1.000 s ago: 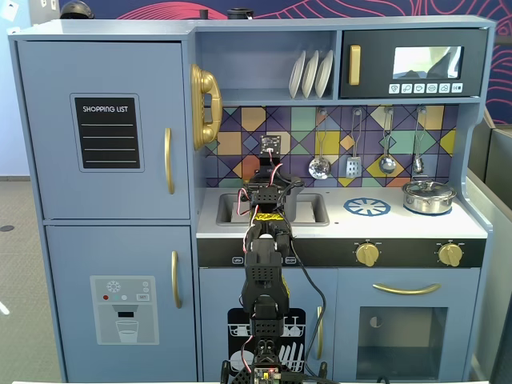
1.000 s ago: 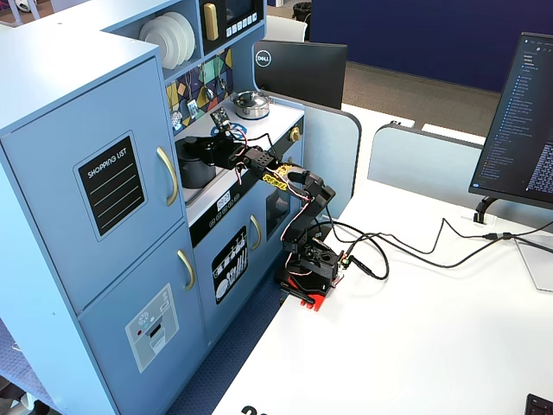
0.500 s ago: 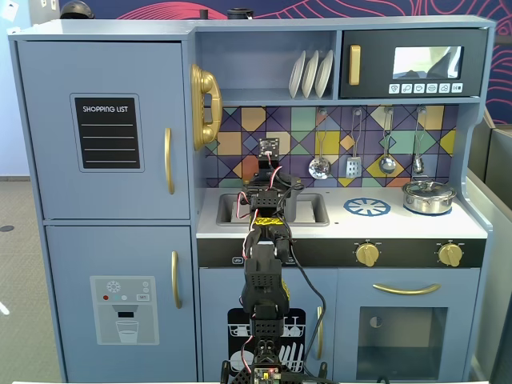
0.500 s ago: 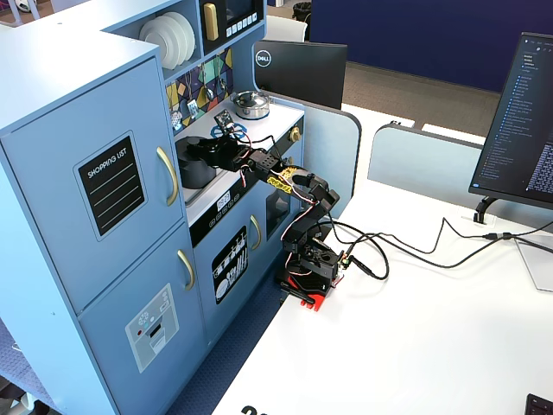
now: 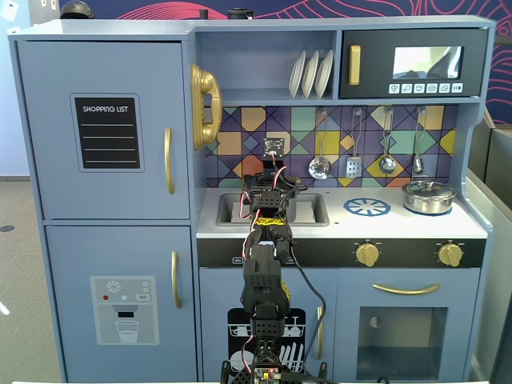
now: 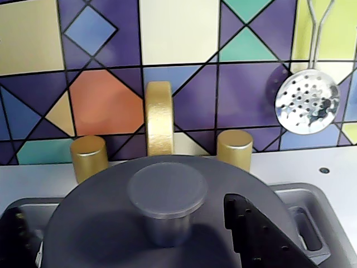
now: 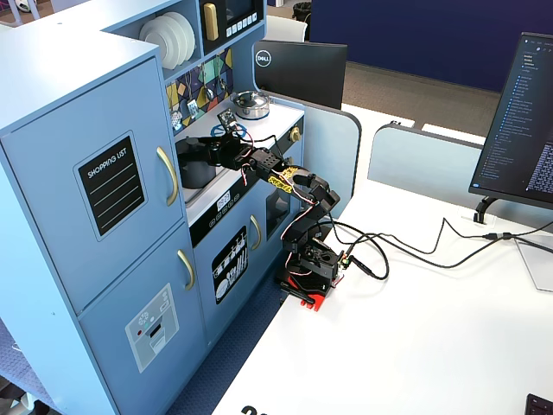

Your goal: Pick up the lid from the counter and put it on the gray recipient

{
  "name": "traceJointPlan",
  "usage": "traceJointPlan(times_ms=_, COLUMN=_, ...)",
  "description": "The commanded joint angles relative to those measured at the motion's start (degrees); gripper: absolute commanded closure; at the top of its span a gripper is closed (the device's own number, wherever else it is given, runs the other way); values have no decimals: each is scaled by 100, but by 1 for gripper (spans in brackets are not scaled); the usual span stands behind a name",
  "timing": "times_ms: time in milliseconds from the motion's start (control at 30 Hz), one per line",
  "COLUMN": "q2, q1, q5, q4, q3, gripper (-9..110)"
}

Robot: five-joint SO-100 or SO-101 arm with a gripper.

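lid (image 6: 167, 223): matte dark gray disc, round central knob, over the sink in front of the gold faucet (image 6: 159, 117)
gripper (image 6: 240, 234): two black fingers, one at each side of lid; grip state unclear, cannot tell
gray recipient (image 7: 197, 160): in sink, mostly hidden by arm and lid

From my station I count one gray lid (image 6: 167, 223) and one shiny silver pot (image 5: 428, 196) on the counter (image 5: 400, 224). Above the counter there are three white plates (image 5: 310, 74) on the shelf and four hanging utensils (image 5: 320, 166). Below the counter I count two gold knobs (image 5: 367, 254).
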Motion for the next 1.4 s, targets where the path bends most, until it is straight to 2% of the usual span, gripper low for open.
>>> traceJointPlan(times_ms=0, q2=466, q1=167, q5=0, q4=-167, q3=-352, gripper=58)
traceJointPlan(times_ms=233, q2=1652, q1=-105, q5=35, q4=809, q3=-79, gripper=64)
traceJointPlan(times_ms=400, q2=3129, q1=-571, q5=483, q4=3322, q3=176, gripper=88)
traceJointPlan(times_ms=500, q2=3850, q1=-729, q5=422, q4=4210, q3=721, gripper=102)
traceJointPlan(times_ms=700, q2=4474, q1=-439, q5=501, q4=5616, q3=2188, gripper=102)
traceJointPlan(times_ms=900, q2=5089, q1=-712, q5=835, q4=5361, q3=4333, gripper=102)
traceJointPlan(times_ms=1067, q2=5590, q1=-826, q5=1072, q4=5361, q3=5502, gripper=102)
traceJointPlan(times_ms=1167, q2=5590, q1=-642, q5=756, q4=5396, q3=6029, gripper=102)
traceJointPlan(times_ms=1267, q2=5607, q1=-712, q5=1459, q4=5959, q3=6073, gripper=102)
traceJointPlan(times_ms=1367, q2=5678, q1=-756, q5=1143, q4=6653, q3=6073, gripper=101)
